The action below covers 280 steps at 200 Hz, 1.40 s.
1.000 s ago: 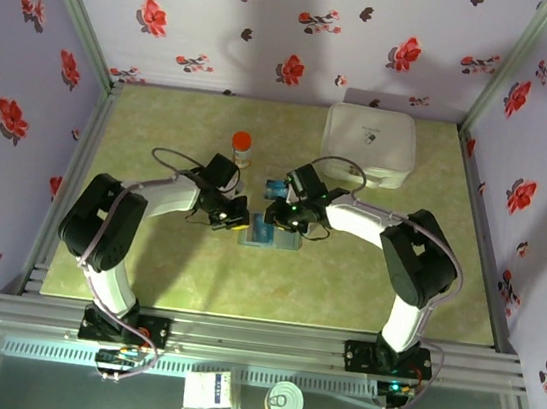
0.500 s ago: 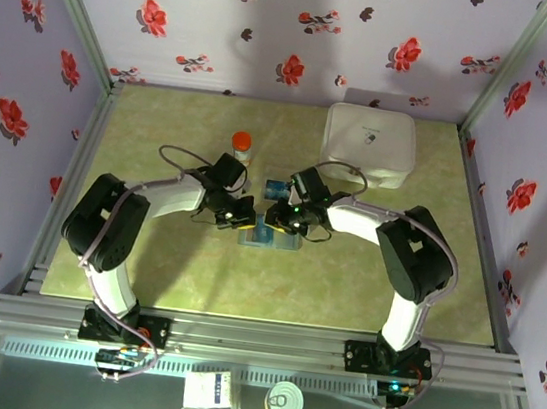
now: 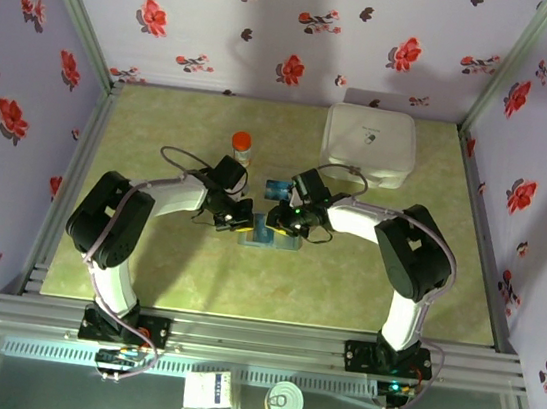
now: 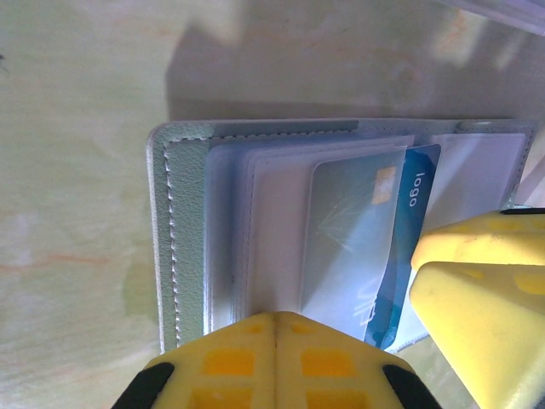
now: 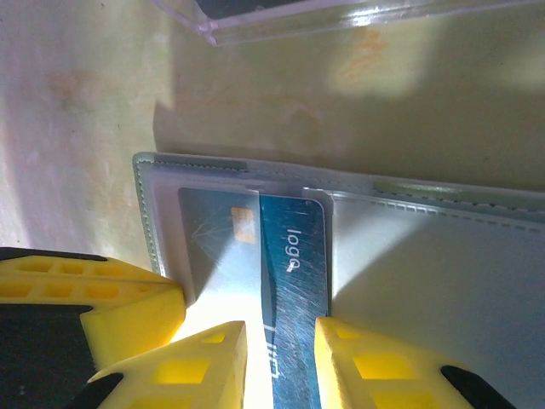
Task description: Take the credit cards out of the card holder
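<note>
**Right claw [image 5: 281, 366] straddles a credit card [image 5: 294, 256] partway out of the card holder [image 4: 183, 256]**

The card holder lies open and flat on the table [image 3: 145, 258], directly under both claws. The left claw [image 4: 274, 358] has its fingers pressed together, with the tips down on the holder's clear sleeves. Just beside it, the right claw is open around the blue credit card, which sticks partway out of a sleeve. An orange-capped bottle [image 3: 242, 146] stands beyond the left claw. A white case [image 3: 369, 145] lies beyond the right claw.
</note>
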### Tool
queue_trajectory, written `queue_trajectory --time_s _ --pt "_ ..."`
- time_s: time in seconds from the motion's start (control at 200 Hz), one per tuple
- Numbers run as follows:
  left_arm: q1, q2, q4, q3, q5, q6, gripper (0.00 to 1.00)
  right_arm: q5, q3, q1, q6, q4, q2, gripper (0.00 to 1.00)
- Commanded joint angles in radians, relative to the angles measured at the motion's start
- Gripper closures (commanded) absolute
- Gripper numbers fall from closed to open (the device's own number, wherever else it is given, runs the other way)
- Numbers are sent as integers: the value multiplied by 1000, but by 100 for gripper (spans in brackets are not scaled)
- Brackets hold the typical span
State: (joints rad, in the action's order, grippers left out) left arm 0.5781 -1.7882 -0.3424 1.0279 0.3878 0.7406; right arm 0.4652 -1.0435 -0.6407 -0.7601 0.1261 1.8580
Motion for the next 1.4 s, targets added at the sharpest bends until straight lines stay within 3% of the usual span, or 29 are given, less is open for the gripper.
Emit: queue_trajectory --time_s 0.0,0.82,1.175,1.395 --pt "2 -22 -44 23 -26 -28 100 25 26 9 -7 -28 -14 71" --pt "2 -20 -61 32 -32 -26 100 90 108 38 -49 -182 -61 71" --pt "2 -14 -67 36 -31 -28 100 10 94 46 -4 -61 -55 71" --pt "2 -19 -64 34 -33 -29 100 68 89 44 -18 -111 -12 71"
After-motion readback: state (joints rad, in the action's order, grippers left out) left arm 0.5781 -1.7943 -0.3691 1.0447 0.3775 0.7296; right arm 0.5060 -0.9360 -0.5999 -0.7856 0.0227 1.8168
